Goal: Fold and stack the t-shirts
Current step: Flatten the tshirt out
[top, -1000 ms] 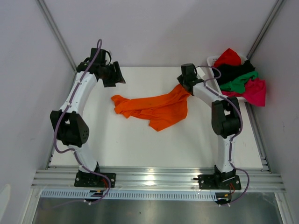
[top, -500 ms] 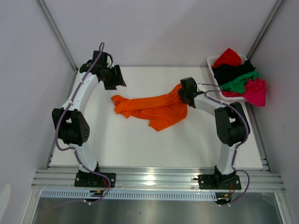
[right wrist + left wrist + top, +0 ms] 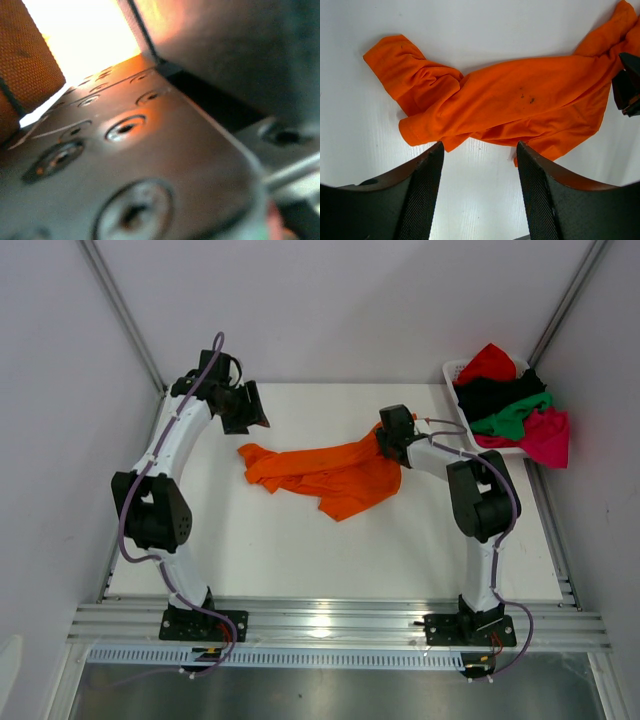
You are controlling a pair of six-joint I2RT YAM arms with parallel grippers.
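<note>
Orange t-shirt [image 3: 330, 470] crumpled lengthwise, centre frame on white table [image 3: 300, 550]. Left gripper [image 3: 480, 146] upper left, fingers apart, empty. Right gripper [image 3: 386, 438] at shirt's upper-right end; grip impossible to tell. Remaining t-shirts [image 3: 512, 418] (red, black, green, magenta) heaped in white basket [image 3: 451, 370], upper right.

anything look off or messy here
The orange t-shirt lies bunched and twisted across the table, not spread flat, with a few small dark specks near its middle. At the far right, the pink t-shirt spills over the white basket rim.
</note>
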